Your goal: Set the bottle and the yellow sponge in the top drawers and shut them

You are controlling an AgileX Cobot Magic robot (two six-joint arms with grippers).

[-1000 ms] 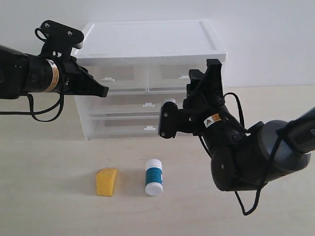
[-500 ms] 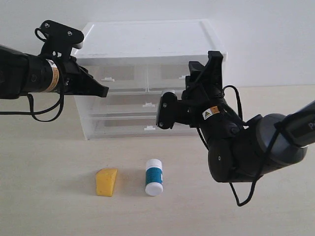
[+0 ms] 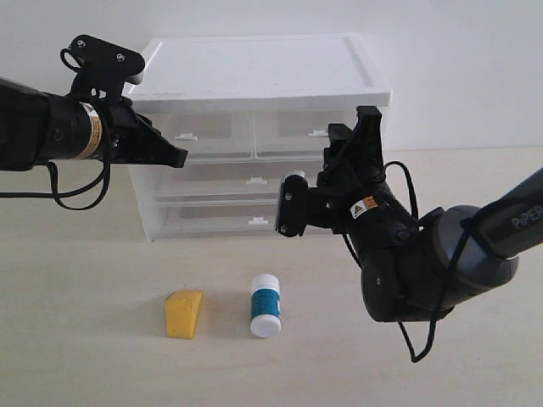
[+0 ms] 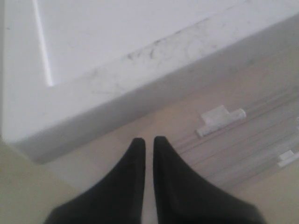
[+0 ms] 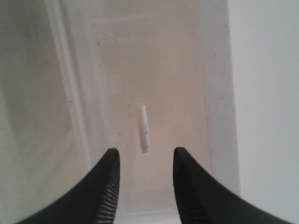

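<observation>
Outwardly first, from the exterior view: shows the bottle (image 3: 265, 305) and the yellow sponge (image 3: 184, 314) on the table (image 3: 76, 280), side by side but apart, well in front of the cabinet (image 3: 254, 72). Cannot tell whether the bottle stands or lies. Shows both top drawers shut, so nothing stowed yet. Places the left gripper (image 3: 176, 158), pressed together and empty, at the cabinet's left front corner, level with the left top drawer (image 3: 204, 131). Places the right gripper (image 3: 349, 136), spread and empty, facing the right top drawer (image 3: 297, 134), much nearer to it than the other arm.

Next, the left wrist view: confirms the left gripper (image 4: 148, 140) closed, below the cabinet's white top edge, with the left tab handle (image 4: 219, 120) off to one side, not in line.

Lastly, the right wrist view: adds what the others hide, namely the right tab handle (image 5: 145, 128) straight ahead of the open right gripper (image 5: 145, 154), its long axis running along the gap, not across it. Probably calls for a short advance, a pinch, then a pull.
</observation>
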